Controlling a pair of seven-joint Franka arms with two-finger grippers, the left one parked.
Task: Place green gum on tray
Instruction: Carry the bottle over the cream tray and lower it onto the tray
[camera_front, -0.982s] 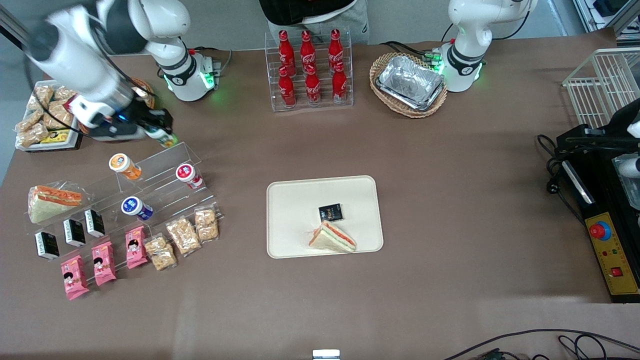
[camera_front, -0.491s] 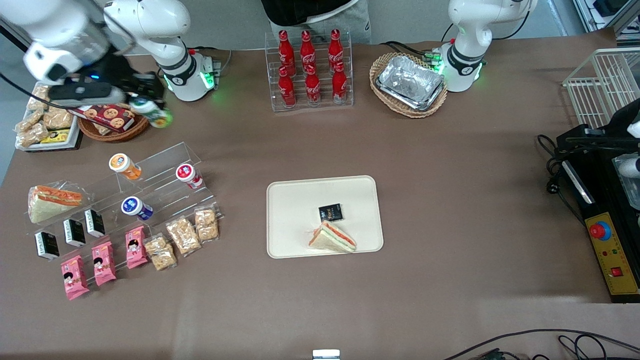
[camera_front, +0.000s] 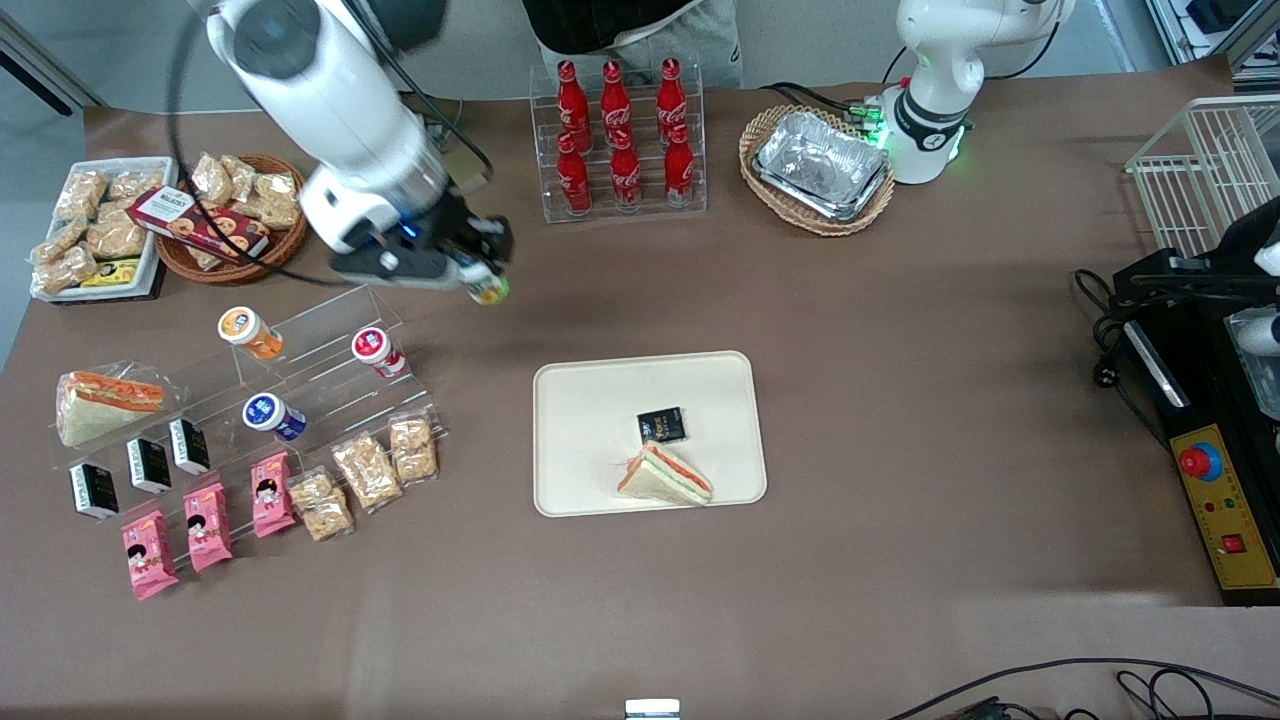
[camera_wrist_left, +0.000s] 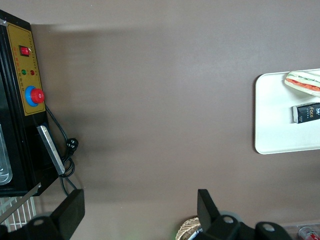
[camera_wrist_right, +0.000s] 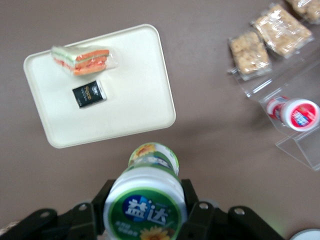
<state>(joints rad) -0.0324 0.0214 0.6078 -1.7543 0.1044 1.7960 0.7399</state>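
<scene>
**A:** ok so where's the green gum (camera_front: 488, 287) at right now?

**B:** up in the air, pinched between the jaws of the right arm's gripper (camera_front: 478, 262). The jaws are clamped on the canister's sides, lid facing the wrist camera, so you can read the green-and-white top (camera_wrist_right: 145, 212) straight on. It hangs over bare brown table (camera_front: 900, 400), farther from the front camera than the tray (camera_front: 590, 400) and not over it.

**A:** and the tray itself?

**B:** cream rectangle mid-table, already carrying a wrapped sandwich wedge (camera_front: 664, 474) near its front edge and a small black packet (camera_front: 661, 425) just beside that. From the wrist you see both of them too, sandwich (camera_wrist_right: 82, 58) and packet (camera_wrist_right: 89, 94), with lots of bare tray around them.

**A:** what's close to the gripper?

**B:** the clear acrylic step rack (camera_front: 330, 330), toward the working arm's end. The red-lidded canister (camera_front: 377, 350) sits on it, the orange-lidded one (camera_front: 247, 332) too, and a blue-lidded one (camera_front: 272, 416) a step nearer the camera. Cola bottles (camera_front: 620, 140) stand in their own clear rack, farther from the camera.
</scene>
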